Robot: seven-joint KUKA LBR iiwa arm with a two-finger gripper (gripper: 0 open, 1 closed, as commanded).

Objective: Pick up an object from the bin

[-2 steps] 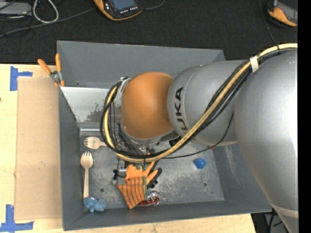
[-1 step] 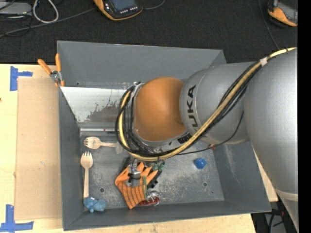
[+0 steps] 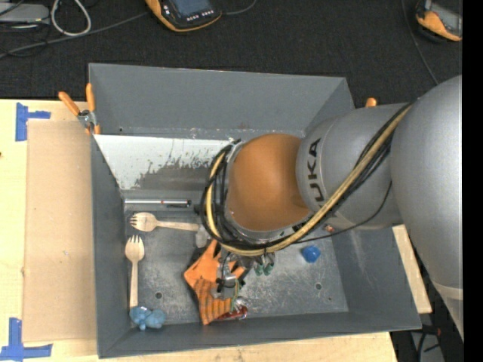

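where pincer [image 3: 226,280] hangs, orange wrapper [image 3: 204,274] (crumpled), long axis toward near wall [image 3: 249,334]

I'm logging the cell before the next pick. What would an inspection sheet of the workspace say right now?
Surface: grey bin, floor scuffed, a few loose things.
Job's things: crumpled orange wrapper at front middle, under the gripper.
Clutter: crosswise fork and lengthwise fork at left; blue lump in front-left corner; blue piece right of centre; dark rod at the back wall's foot.
Grippers: gripper low over the wrapper; contact and state cannot be told.
Cables: arm cables, yellow and black, run along the arm to the wrist.
Surroundings: handheld unit and loose cords on dark ground behind the bin.
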